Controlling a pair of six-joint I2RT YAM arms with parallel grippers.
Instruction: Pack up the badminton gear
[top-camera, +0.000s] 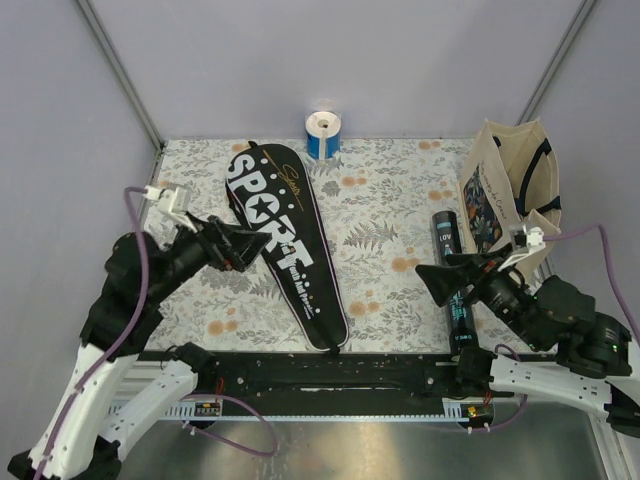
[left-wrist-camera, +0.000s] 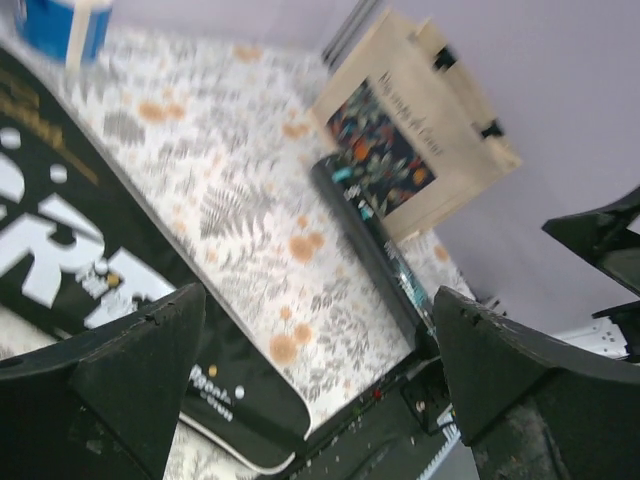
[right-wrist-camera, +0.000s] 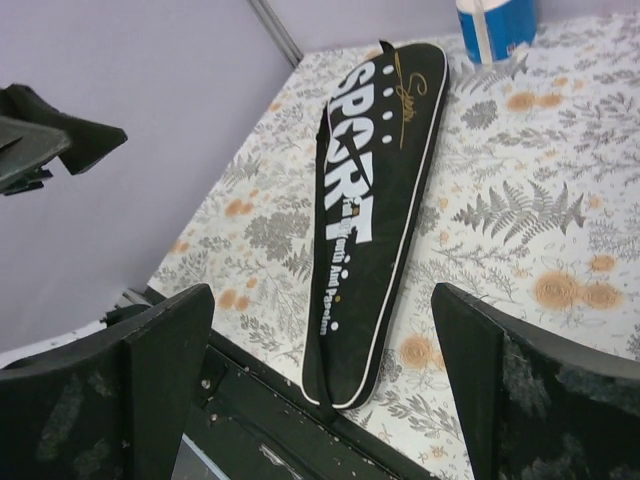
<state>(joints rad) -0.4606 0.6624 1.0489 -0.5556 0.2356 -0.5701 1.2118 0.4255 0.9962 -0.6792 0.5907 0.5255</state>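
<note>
The long black "SPORT" racket cover (top-camera: 285, 240) lies flat and diagonal on the floral table, also in the left wrist view (left-wrist-camera: 60, 250) and the right wrist view (right-wrist-camera: 375, 200). A black cylindrical tube (top-camera: 447, 238) lies at the right beside the bag, its middle hidden under my right gripper; it shows too in the left wrist view (left-wrist-camera: 375, 250). My left gripper (top-camera: 246, 249) hovers open over the cover's left edge, empty (left-wrist-camera: 320, 380). My right gripper (top-camera: 448, 272) hangs open above the tube, holding nothing (right-wrist-camera: 320, 370).
A beige tote bag (top-camera: 505, 190) with a colourful print stands at the right edge (left-wrist-camera: 410, 130). A blue-and-white roll (top-camera: 323, 135) stands at the back middle (right-wrist-camera: 495, 25). A black rail (top-camera: 330, 370) runs along the near table edge. Walls close in the table.
</note>
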